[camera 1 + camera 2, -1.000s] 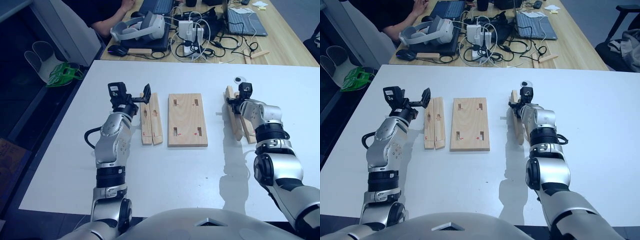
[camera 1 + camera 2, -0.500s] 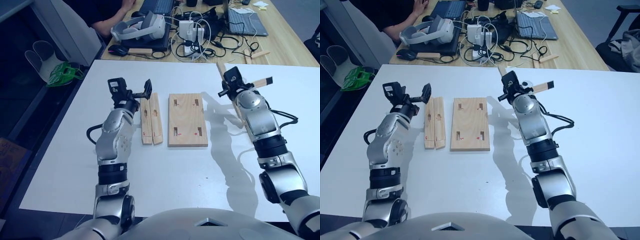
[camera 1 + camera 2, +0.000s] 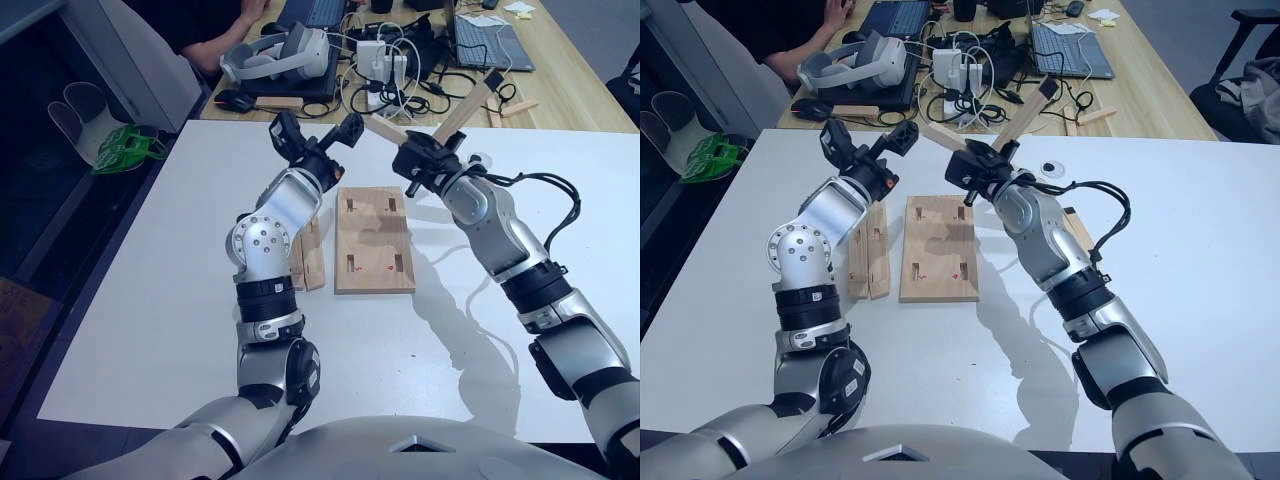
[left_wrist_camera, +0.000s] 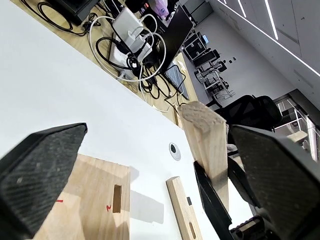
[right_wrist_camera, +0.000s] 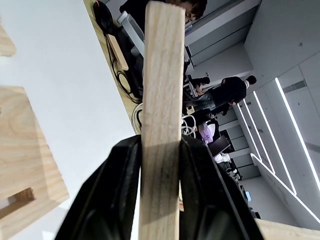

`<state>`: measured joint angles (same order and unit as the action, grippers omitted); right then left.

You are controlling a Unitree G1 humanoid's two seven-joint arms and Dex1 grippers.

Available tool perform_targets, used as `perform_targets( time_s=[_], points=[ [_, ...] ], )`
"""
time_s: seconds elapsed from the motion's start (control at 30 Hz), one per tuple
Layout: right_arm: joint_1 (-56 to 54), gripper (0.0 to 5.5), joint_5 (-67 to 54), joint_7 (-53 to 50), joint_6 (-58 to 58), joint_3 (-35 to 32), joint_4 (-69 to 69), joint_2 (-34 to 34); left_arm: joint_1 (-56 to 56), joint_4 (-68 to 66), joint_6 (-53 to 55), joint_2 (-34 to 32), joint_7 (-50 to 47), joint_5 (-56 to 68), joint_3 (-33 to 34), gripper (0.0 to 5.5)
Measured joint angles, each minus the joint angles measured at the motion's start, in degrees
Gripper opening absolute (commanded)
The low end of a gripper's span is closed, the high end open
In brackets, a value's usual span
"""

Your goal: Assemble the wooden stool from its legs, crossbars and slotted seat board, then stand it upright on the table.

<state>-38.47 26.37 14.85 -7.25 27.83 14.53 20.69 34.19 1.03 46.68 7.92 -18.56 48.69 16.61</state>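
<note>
Seat board (image 3: 375, 240) of pale, smooth wood on matt white table (image 3: 150, 300).

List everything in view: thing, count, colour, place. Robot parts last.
slotted seat board: one, pale wood, flat at table centre.
slotted wooden bars: two, pale wood, side by side left of the board.
single wooden bar: one, pale wood, right of the board.
V-shaped wooden piece: one, pale wood, raised over the board's far end.
round disc: one, white, table's far side.
table: one, white.
headset: one, white, behind the table.
left claw: black, open, beside the V's tip.
right claw: black, shut on the V-shaped wooden piece.
</note>
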Motion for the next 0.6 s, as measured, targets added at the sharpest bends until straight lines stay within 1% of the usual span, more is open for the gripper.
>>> perform_targets(
  time_s=[0.3,0.6],
  points=[
    [-0.05,1.02,1.25,0.91,3.76,0.33,1.09,-2.81,0.01,-0.51,-1.77,0.01,-6.67,7.31,-1.07,5.40],
    [-0.04,1.02,2.66,1.93,4.94,0.32,1.04,-4.13,0.04,-2.09,-7.12,0.01,-12.40,11.31,-2.07,5.40]
  ],
)
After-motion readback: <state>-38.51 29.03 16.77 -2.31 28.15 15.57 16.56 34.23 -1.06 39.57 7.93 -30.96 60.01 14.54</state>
